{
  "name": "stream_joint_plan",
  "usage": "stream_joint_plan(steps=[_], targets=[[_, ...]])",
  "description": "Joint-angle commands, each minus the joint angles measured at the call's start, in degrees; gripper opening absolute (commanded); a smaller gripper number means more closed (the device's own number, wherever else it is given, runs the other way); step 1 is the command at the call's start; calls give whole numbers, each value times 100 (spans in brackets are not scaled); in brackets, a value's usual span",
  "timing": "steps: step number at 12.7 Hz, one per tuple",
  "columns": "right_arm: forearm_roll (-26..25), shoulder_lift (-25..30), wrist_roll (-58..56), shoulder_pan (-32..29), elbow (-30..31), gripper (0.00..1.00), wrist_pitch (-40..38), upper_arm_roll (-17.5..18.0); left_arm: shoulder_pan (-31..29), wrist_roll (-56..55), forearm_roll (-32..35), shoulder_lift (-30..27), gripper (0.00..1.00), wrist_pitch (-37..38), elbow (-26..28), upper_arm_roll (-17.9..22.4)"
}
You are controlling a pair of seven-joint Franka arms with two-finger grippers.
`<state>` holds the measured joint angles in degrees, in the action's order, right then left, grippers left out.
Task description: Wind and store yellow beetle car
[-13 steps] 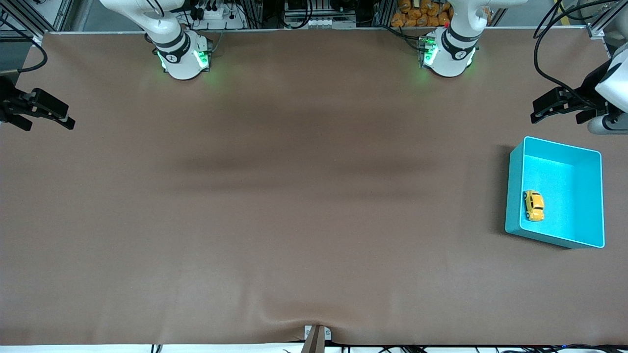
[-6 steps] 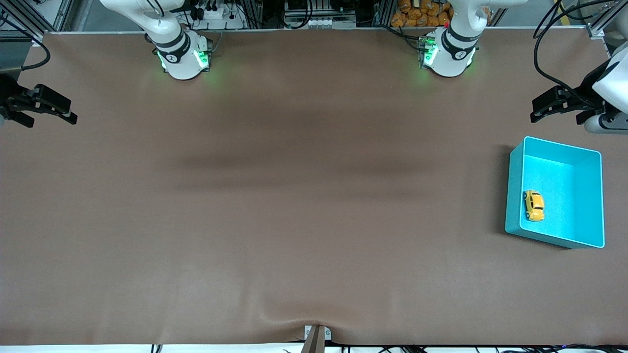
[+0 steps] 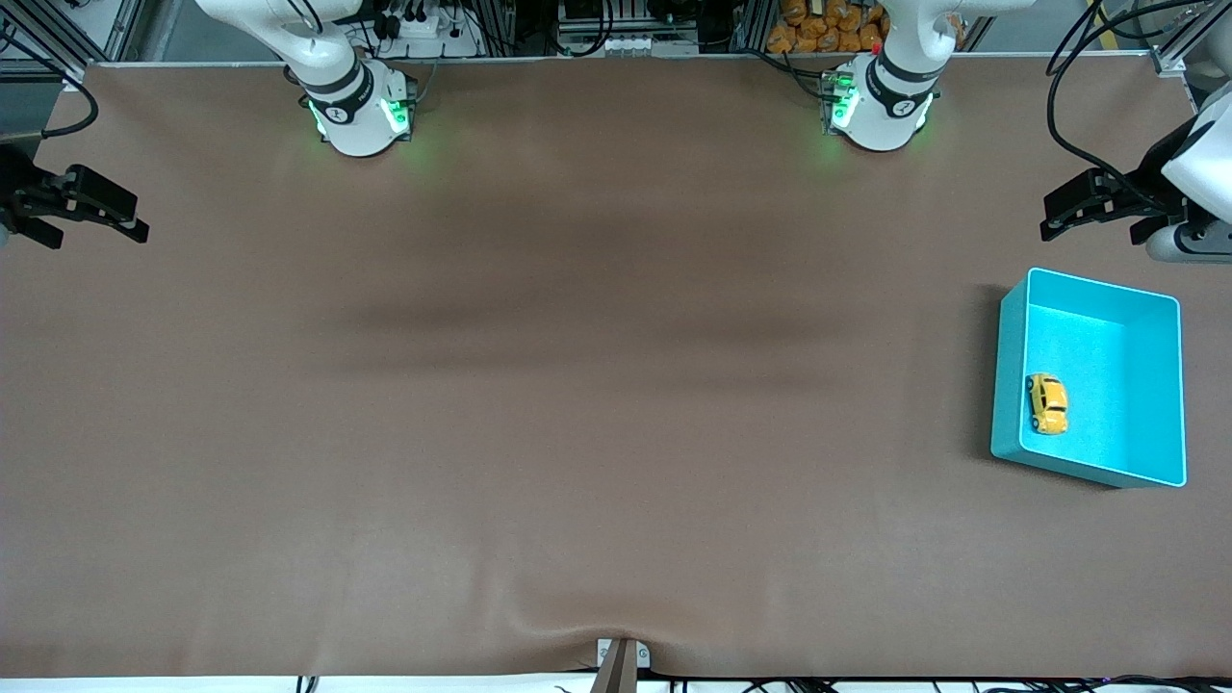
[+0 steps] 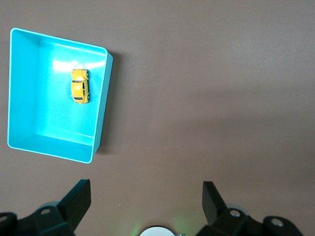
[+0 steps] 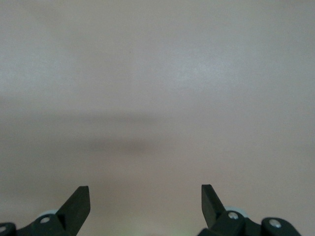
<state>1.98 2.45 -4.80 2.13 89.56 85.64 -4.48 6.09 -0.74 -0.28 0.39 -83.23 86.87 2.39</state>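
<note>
From the front camera, my left gripper [image 3: 1068,214] hangs in the air at the left arm's end of the table, over bare brown table [image 3: 577,385] just beside the turquoise bin [image 3: 1006,385], toward the bases from it. Its two black fingers stand spread wide with nothing between them. My right gripper [image 3: 82,212] hangs over the table edge at the right arm's end, well apart from everything, fingers likewise parted and empty. The yellow beetle car [image 3: 1047,403] sits on its wheels inside the bin, on the floor close against the wall that faces the right arm's end, in the half of the bin nearer the front camera.

Through my left wrist camera I look down on the turquoise bin [image 4: 101,108] with the yellow beetle car [image 4: 80,86] resting in it, close to one long wall. My left gripper [image 4: 146,199] shows both fingertips far apart, holding nothing, with only brown table between them.

Through my right wrist camera I see plain table [image 5: 157,98] and my right gripper [image 5: 145,199], fingertips wide apart and empty.
</note>
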Motion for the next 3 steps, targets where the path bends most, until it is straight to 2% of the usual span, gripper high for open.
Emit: stream_joint_plan(steps=[1, 3], targets=[[-83, 142, -73, -46, 123, 100, -12, 52, 15, 83, 81, 22, 100, 106, -118, 7], [-83, 142, -73, -46, 123, 100, -12, 52, 24, -13, 46, 40, 100, 106, -144, 7]])
